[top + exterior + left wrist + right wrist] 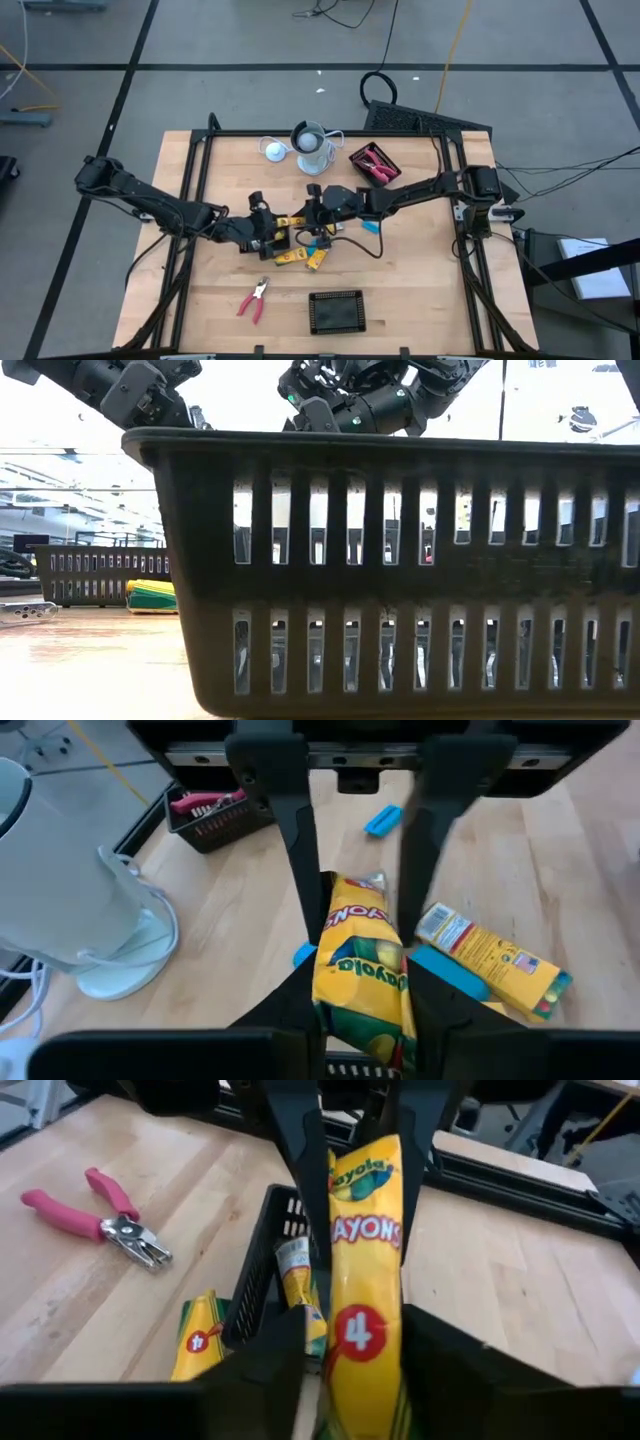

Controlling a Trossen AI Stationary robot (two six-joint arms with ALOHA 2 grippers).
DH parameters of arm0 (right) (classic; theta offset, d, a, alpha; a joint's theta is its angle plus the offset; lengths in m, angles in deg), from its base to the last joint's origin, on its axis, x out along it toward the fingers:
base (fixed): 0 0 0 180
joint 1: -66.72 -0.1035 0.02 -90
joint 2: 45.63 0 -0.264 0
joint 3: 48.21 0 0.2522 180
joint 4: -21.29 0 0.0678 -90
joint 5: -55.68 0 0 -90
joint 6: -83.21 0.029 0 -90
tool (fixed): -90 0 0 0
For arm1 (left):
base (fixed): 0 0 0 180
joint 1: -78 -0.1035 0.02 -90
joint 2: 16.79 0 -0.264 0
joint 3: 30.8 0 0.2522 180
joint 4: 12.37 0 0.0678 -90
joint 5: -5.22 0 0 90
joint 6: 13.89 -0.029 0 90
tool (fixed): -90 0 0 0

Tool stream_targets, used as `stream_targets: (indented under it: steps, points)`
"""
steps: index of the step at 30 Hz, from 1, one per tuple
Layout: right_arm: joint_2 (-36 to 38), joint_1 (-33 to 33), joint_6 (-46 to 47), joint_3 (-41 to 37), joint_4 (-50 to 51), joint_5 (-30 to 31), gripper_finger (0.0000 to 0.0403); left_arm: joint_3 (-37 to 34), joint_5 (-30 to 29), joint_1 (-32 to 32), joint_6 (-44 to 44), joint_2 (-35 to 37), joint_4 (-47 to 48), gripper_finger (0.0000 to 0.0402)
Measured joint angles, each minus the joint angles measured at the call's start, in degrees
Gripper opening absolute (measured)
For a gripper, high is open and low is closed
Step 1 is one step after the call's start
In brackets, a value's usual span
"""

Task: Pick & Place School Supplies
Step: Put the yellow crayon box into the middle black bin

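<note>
A yellow crayon pack (291, 222) hangs in the air between both grippers over the table's middle. My left gripper (272, 226) comes from the left and my right gripper (309, 216) from the right; the left is shut on one end of the pack, the right is opening at the other. Below them stands a small black mesh tray (258, 1285) with another crayon pack (297, 1285) in it. More yellow packs (303, 260) lie on the wood. A light-blue piece (371, 226) and red-handled pliers (254, 299) lie apart. The low view shows only both grippers' bodies above a basket wall. My left gripper pinches the crayon pack between its two fingers (300, 1005) at the pack's left end (360, 1000), coming level from the table's left, along the pack. The pack is lifted clear. My right gripper is letting go of the same pack between its two fingers (285, 1350) at its right end (362, 1370), coming level from the table's right, along the pack. The pack's far end (365, 1165) sits between the other arm's fingers.
A black mesh tray (336, 312) sits at the near edge and fills the low view. Another tray (375, 165) with red tools stands far right. A pale cup (312, 145) and a white disc (275, 150) stand at the far side. Bare wood lies left and right.
</note>
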Motion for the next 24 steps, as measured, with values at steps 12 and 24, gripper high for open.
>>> stream_targets:
  steps: [12, 24]
  points:
    - [-0.05, -0.8, 1.33, -0.04, 4.57, 0.4, 0.0232, 0.02, -1.65, 1.02, 7.44, 0.02, 10.44, 0.008]
    - [2.39, -2.27, 1.78, -1.43, 8.92, 0.54, 0.021, -0.8, -4.22, 9.23, 24.6, 5.4, 26.57, 0.008]
